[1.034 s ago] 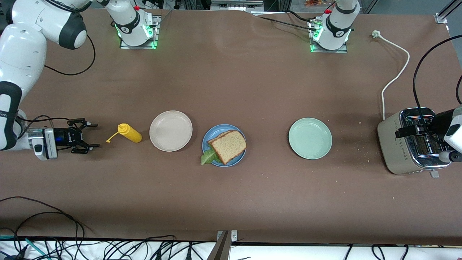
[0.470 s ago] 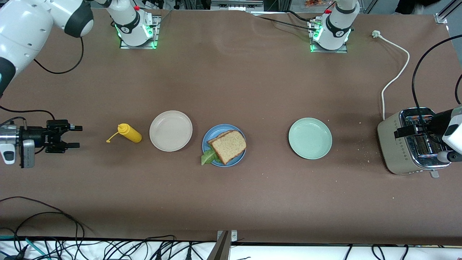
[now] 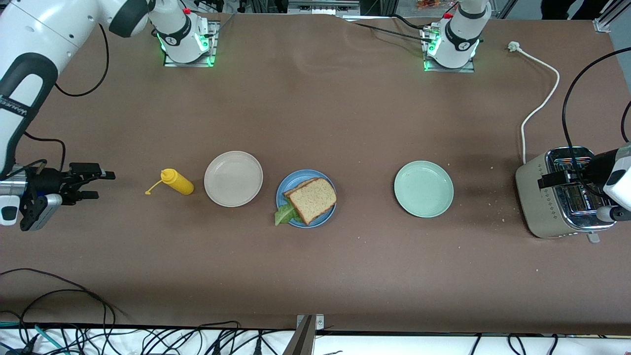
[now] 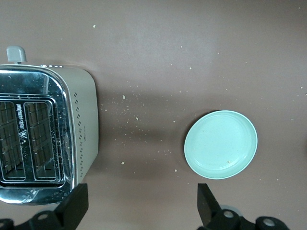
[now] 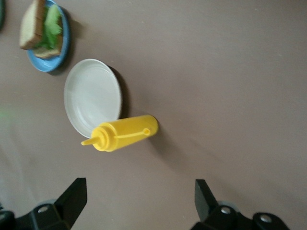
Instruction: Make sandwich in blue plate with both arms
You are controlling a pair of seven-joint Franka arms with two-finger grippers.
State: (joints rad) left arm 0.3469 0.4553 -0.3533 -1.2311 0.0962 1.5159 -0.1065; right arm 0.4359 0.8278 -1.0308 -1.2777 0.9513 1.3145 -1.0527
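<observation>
I read the tabletop (image 3: 315, 123) from largest thing to smallest. Toaster (image 3: 562, 197) sits at the left arm's end, near that edge; the left gripper (image 3: 554, 178) hangs over it, jaws spread wide and holding nothing. The right gripper (image 3: 98, 185) hangs over the right arm's end, clear of the yellow bottle (image 3: 176, 181) lying on its side, jaws likewise spread and empty. The left arm waits; the right one is moving.

Three plates lie in a row across the middle: beige plate (image 3: 233, 178) beside the bottle, green plate (image 3: 423, 189) toward the toaster, both bare, and the blue plate (image 3: 329, 214) between them, just beside the beige one.

The sandwich (image 3: 311, 199) lies in the blue plate: two brown slices with dark crust, the top one skewed off the lower, lettuce (image 3: 284, 215) ruffling out over the rim toward the front edge. To my eye the stack looks finished.

Handling, as a judgement: light, soft, crumbly at the crust; toast should dent under a hard pinch and the leaf could slide out. If I had to move it I would take the stack across both slices at opposite crusts, gently, or better, shift the stiff plate by its rim.
</observation>
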